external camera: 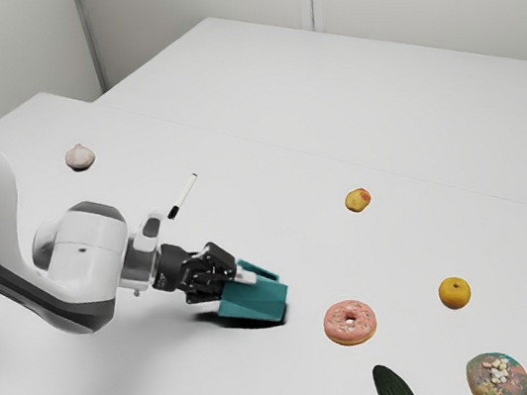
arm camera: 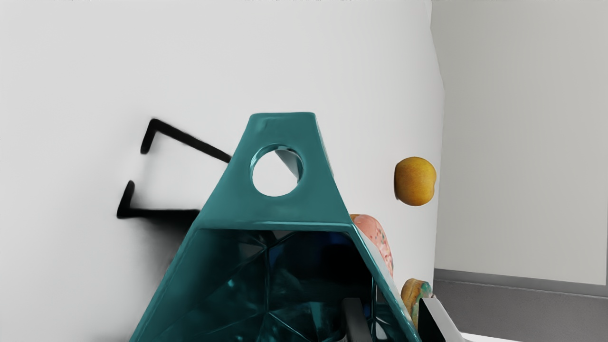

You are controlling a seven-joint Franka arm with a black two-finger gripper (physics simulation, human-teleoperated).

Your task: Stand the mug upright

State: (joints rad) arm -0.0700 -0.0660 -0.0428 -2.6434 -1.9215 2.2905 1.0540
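Evidently the mug (external camera: 253,299) is held on its side, its wall pinched between narrowly set jaws – one inside, one outside – probably so that it can be turned mouth-up. Whether the desk (external camera: 138,358) is touched cannot be told. Its hollow is revealed by the wrist view – garlic (external camera: 80,158) and marker (external camera: 182,197) by the exterior.

We see the mug (external camera: 252,300) as a glossy teal piece with flat, angular sides and a faceted inside. It lies tipped on its side rather than upright, its open mouth toward the gripper (external camera: 240,277) and its base toward the exterior view's right. Its tapering handle (arm camera: 280,209) has a round hole through it. We find the mug's wall pinched between the fingers, over the white table (external camera: 165,373).
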